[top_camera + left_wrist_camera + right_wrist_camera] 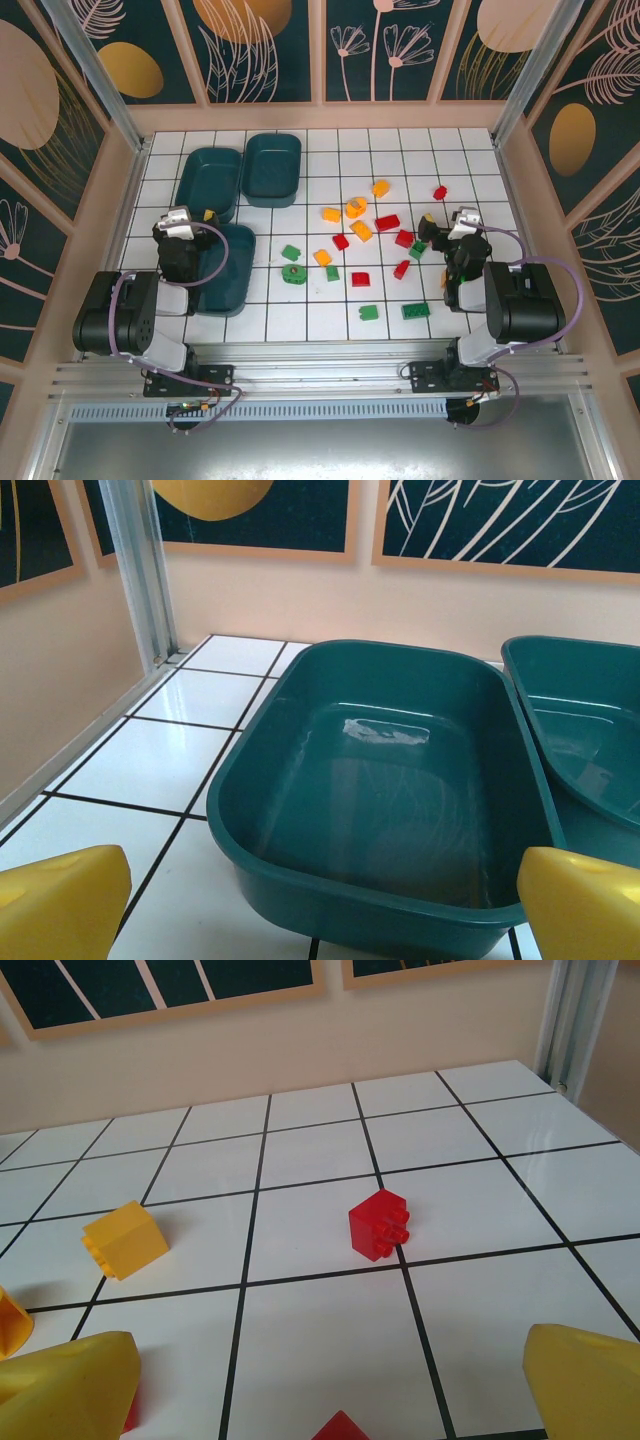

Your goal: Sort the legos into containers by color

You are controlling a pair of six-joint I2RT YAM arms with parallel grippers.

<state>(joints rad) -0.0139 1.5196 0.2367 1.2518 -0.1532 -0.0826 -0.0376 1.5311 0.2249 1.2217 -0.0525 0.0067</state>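
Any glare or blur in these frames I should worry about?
Left wrist: white glare patch on the bin floor, yellow fingertips blurred in the corners. Right wrist: red brick sharp, tiles sheeny, fingertips soft. Top external: even light, faint shadows, side posts splay outward.

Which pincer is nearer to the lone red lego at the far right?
Right. The right pincer is just short of the red lego; the left pincer is across the table, at the containers.

Red, green and yellow-orange legos, a white bench gridded in black, dark teal containers, and dark teal wall panels patterned with white leaves.
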